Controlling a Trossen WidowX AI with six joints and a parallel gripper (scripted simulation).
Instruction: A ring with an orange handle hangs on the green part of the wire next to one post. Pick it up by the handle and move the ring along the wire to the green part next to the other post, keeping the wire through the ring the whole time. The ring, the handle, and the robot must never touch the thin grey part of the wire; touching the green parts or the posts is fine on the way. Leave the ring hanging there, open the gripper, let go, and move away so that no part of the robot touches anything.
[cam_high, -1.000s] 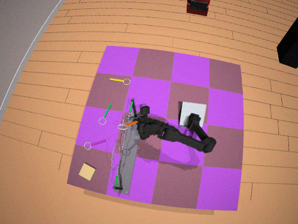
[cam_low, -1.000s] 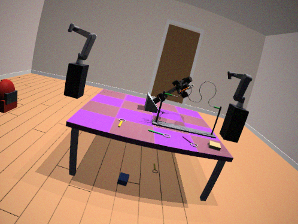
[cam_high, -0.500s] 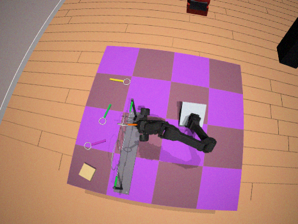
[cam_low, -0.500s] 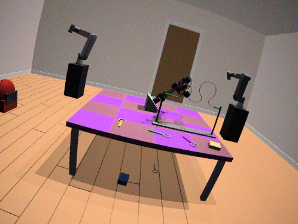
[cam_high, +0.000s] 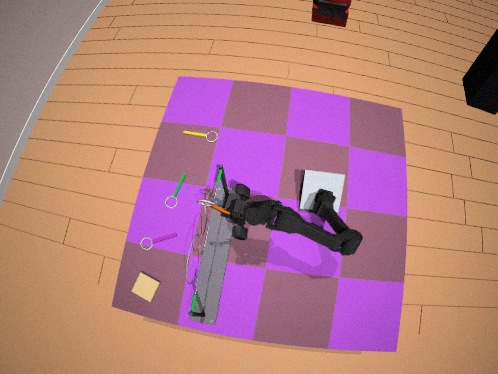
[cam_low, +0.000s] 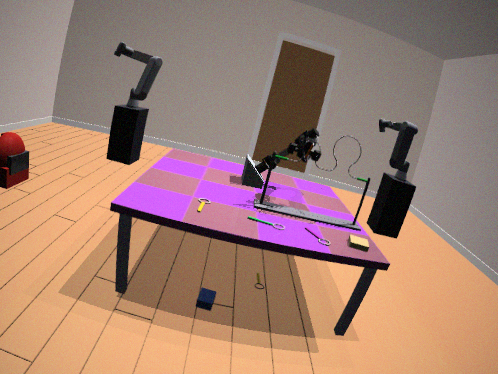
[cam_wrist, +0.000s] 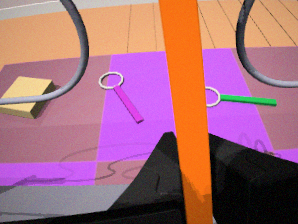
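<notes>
My gripper (cam_high: 230, 213) (cam_wrist: 179, 139) is shut on the orange handle (cam_high: 220, 209) (cam_wrist: 186, 90). The pale ring (cam_high: 205, 202) is at the handle's far end, over the wire's grey part near the far post (cam_high: 224, 183) in the top view; whether it touches the wire I cannot tell. It is outside the wrist view. Grey wire (cam_low: 348, 136) (cam_wrist: 84, 50) curves on both sides of the handle in the wrist view. The green parts (cam_high: 219, 177) (cam_high: 194, 302) (cam_low: 281, 157) (cam_low: 362, 179) adjoin the two posts. In the exterior view the arm hides most of the ring.
The posts stand on a grey base (cam_high: 209, 280) (cam_low: 310, 215). Loose yellow (cam_high: 195, 133), green (cam_high: 179, 185) and magenta (cam_high: 165, 238) handles with rings lie on the table, beside a yellow block (cam_high: 146, 287). A pale slanted panel (cam_high: 312, 182) stands by the arm's base.
</notes>
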